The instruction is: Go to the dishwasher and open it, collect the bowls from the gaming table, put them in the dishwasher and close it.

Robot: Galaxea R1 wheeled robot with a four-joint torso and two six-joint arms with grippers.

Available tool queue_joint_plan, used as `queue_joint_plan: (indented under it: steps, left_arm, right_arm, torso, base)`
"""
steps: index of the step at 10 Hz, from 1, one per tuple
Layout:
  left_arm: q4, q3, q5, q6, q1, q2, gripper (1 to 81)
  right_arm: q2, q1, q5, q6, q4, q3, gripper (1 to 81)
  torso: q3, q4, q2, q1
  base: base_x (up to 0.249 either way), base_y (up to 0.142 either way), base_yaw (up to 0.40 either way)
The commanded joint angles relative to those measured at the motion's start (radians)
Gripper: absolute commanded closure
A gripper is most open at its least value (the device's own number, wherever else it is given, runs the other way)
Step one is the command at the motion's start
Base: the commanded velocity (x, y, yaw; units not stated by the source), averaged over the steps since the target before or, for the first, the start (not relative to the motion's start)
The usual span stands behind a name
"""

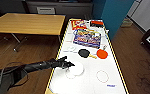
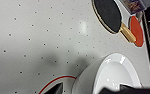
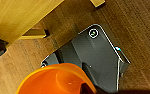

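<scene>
Over the long white table with the yellow edge (image 1: 116, 65), seen from the head camera, the black left arm reached in from the left, and the left gripper (image 1: 70, 65) sat at the left rim of a round white bowl (image 1: 77, 68) on the near half of the top. Farther along lay a black table-tennis bat (image 1: 84, 53) and a red table-tennis bat (image 1: 102, 53), with colourful board-game boxes (image 1: 87, 38) beyond them. The bowl stood close to the table's left edge. A clumsy pull towards that side could have dragged it off onto the wooden floor (image 1: 36, 53).

From the left wrist, the white bowl (image 2: 111, 75) loomed large, beside a thin red ring (image 2: 54, 80) printed on the speckled top. The left gripper (image 2: 91, 89) had its jaws apart, one dark finger outside the bowl's wall and one over its hollow, so I judged it not yet clamped. The glazed wall looked slick. A shallow bite on the rim might have let the bowl tip or slide out on lifting.

From the right wrist, a bright orange bowl (image 3: 57, 80) hung tilted above the floor and the robot's grey base, near a yellow-topped table (image 3: 18, 17). I could not tell whether the right gripper (image 3: 96, 90) was closed on it. If its hold was weak, any jolt of the torso while the other arm worked might have dropped the bowl.
</scene>
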Motion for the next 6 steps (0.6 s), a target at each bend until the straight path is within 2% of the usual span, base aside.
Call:
queue_joint_plan:
  steps: [1, 2, 3, 5, 6]
  left_arm:
    - [0.008, -0.008, 0.049, 0.006, -0.107, 0.035, 1.0]
    - [0.01, -0.016, 0.049, 0.011, -0.093, 0.045, 1.0]
    - [0.028, -0.012, 0.05, 0.017, -0.086, 0.052, 81.1]
    - [0.057, 0.065, 0.098, 0.031, -0.101, 0.046, 81.1]
    - [0.056, 0.121, 0.098, 0.031, -0.133, 0.018, 81.1]
  right_arm:
    - [-0.045, 0.031, -0.057, -0.003, -0.017, 0.013, 81.1]
    - [-0.044, 0.031, -0.057, -0.003, -0.018, 0.008, 81.1]
    - [-0.039, 0.029, -0.057, -0.003, -0.018, 0.004, 81.1]
    - [-0.032, 0.031, -0.058, -0.004, -0.018, -0.002, 81.1]
    - [-0.027, 0.031, -0.058, -0.004, -0.023, -0.005, 81.1]
  torso:
    - [0.0, 0.0, 0.0, 0.0]
    - [0.0, 0.0, 0.0, 0.0]
    - [0.0, 0.0, 0.0, 0.0]
    - [0.0, 0.0, 0.0, 0.0]
    - [0.0, 0.0, 0.0, 0.0]
  base:
    - [0.0, 0.0, 0.0]
    - [0.0, 0.0, 0.0]
    - [0.0, 0.0, 0.0]
    - [0.0, 0.0, 0.0]
    - [0.0, 0.0, 0.0]
